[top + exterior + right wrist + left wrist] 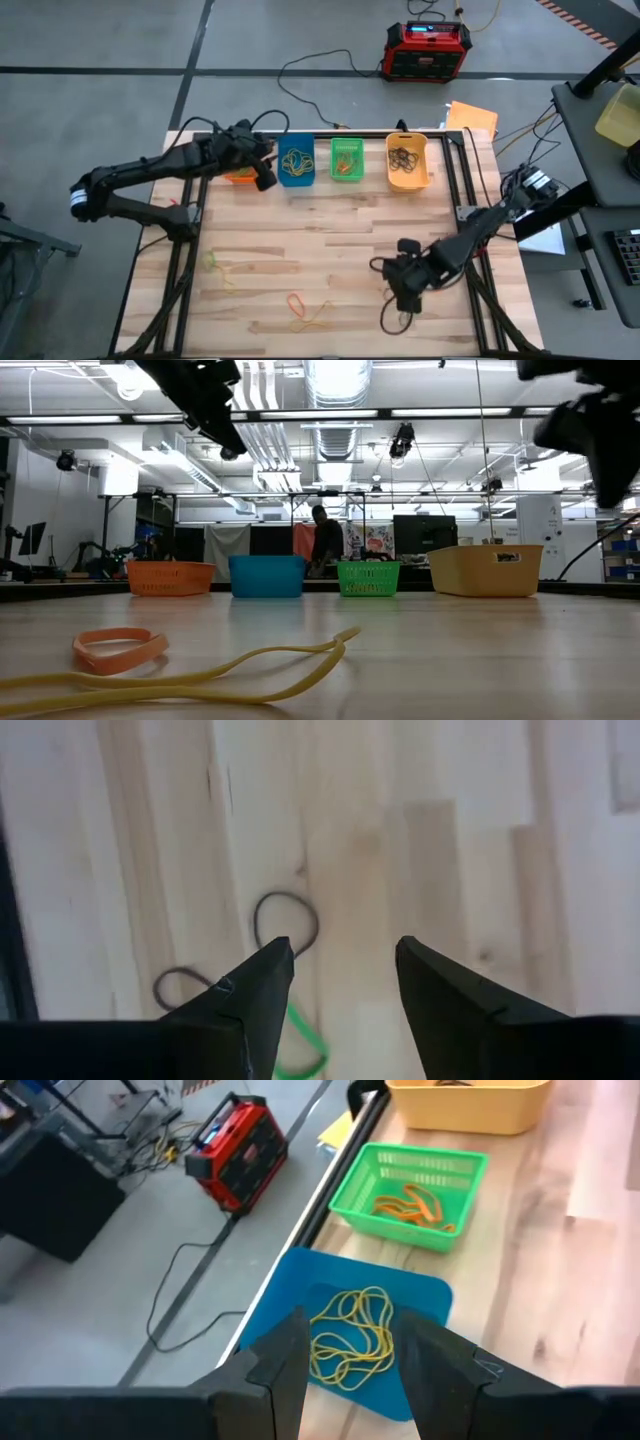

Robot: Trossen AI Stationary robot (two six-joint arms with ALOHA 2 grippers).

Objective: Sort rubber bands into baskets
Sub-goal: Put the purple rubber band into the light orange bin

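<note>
Arms first: your left arm reaches from the table's left edge toward the far row of baskets, elbow bent, and its left gripper [262, 165] hangs over the gap between the orange basket [240, 176] and the blue basket [296, 160]. Left wrist view shows its fingers [283, 1355] spread apart with nothing between them, looking down on the blue basket [370, 1315] with yellow bands [350, 1335] piled inside. Green basket [415, 1180] next along holds orange bands [410, 1205]; the yellow-orange basket [470, 1105] sits beyond it.

Your right arm comes in from the right edge, folded low toward the near right part of the table. Right gripper [405, 280] points down at the wood, fingers [255, 985] parted, empty. Just ahead of the tips lies a black band [285, 925], another black band [180, 985] beside it, and a green band [300, 1045] between the tips, partly hidden.

Loose bands on the table: orange band [297, 300] and yellow band [315, 320] near the front middle, greenish-yellow bands [220, 268] further left, dark bands [395, 318] close under the right gripper.

Baskets stand in a row along the far edge: orange, blue, green basket [348, 158], yellow-orange basket [408, 160] with dark bands inside. Low view shows the same row, orange band [118, 650] and yellow band [200, 680] up close.
</note>
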